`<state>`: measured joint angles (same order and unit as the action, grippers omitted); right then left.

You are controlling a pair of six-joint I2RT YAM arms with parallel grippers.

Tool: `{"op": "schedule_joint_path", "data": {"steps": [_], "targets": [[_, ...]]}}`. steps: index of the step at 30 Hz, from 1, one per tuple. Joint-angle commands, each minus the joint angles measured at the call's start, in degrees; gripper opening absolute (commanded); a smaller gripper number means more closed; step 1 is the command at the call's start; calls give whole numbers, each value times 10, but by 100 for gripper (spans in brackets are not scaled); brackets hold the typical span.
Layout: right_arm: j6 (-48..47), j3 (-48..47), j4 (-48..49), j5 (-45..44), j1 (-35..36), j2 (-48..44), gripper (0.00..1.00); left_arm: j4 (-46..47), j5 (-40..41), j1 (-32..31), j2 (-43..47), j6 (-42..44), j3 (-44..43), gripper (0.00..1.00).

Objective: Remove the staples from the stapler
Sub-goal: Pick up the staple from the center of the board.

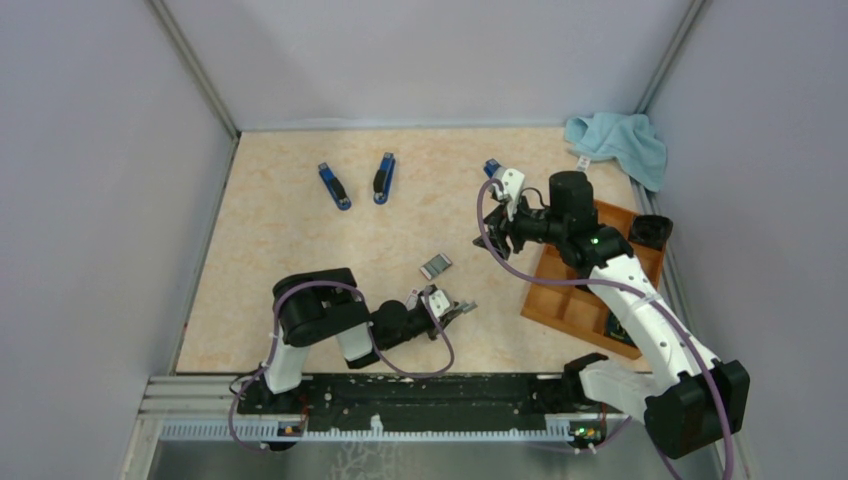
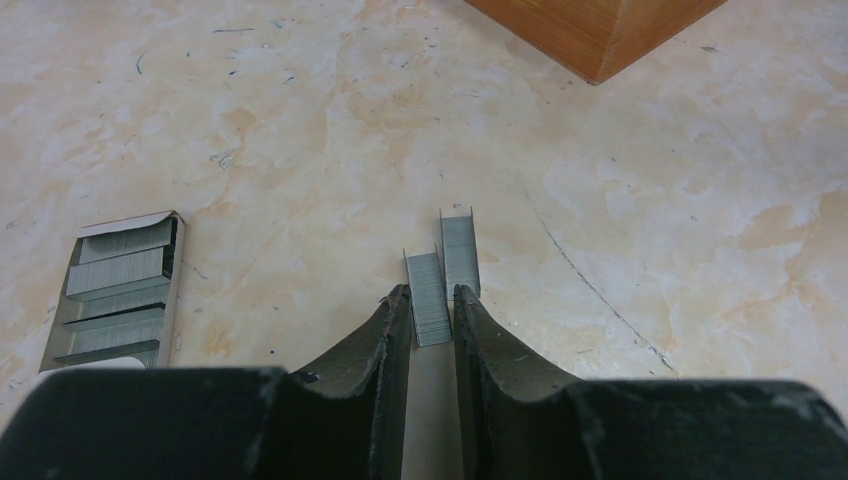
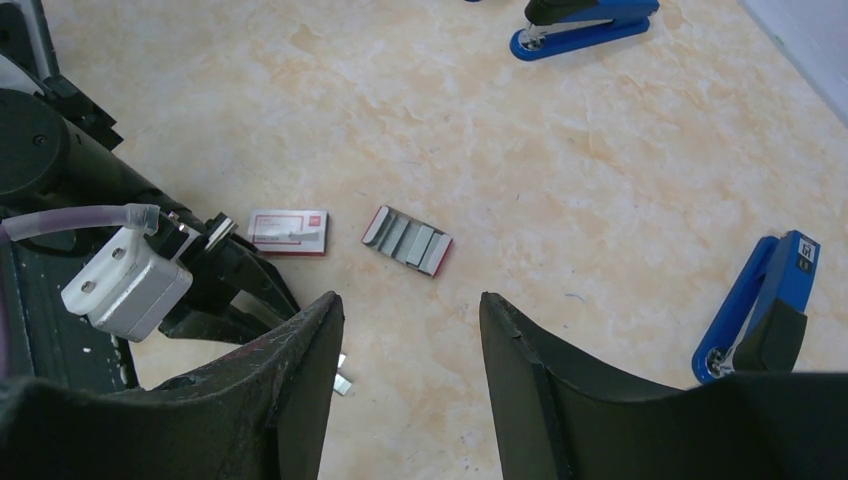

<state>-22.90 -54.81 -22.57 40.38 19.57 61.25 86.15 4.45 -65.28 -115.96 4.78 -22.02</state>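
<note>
Two short silvery strips of staples lie side by side on the table, one [image 2: 428, 298] between my left fingertips and the other [image 2: 459, 255] just beyond them. My left gripper [image 2: 432, 300] [image 1: 460, 308] is low at the table, its jaws only narrowly apart around the near strip, with a thin gap on the right side. The strips also show in the right wrist view [image 3: 342, 378]. Three blue staplers lie on the table: two at the back left [image 1: 335, 186] [image 1: 384, 178] and one [image 1: 492, 167] [image 3: 760, 310] by my right wrist. My right gripper [image 1: 497, 238] [image 3: 410, 310] hovers open and empty.
An open tray of staple strips [image 1: 435, 265] [image 2: 120, 290] [image 3: 407, 241] lies mid-table. A small white box with a red label [image 3: 288, 232] lies beside it. A wooden divided tray [image 1: 560, 300] [image 2: 600, 30] stands at the right. A blue cloth [image 1: 620, 140] lies at the back right.
</note>
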Motion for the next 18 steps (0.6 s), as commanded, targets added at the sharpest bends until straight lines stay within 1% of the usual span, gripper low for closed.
{"op": "schedule_joint_path", "data": {"steps": [1, 4, 9, 12, 18], "targets": [[0, -11, 11, 13, -7, -16, 54, 59, 0, -4, -4, -1, -1, 28], [0, -11, 12, 13, -7, -15, 54, 54, 2, -5, -2, -2, -2, 31], [0, -12, 12, 14, -6, -18, 54, 39, 17, -10, 6, -14, -3, 32], [0, -11, 11, 14, -6, -17, 54, 30, 38, -19, 6, -14, -6, 35], [-1, -11, 10, 17, -7, -17, 54, 17, 65, -40, 14, -12, -7, 36]]}}
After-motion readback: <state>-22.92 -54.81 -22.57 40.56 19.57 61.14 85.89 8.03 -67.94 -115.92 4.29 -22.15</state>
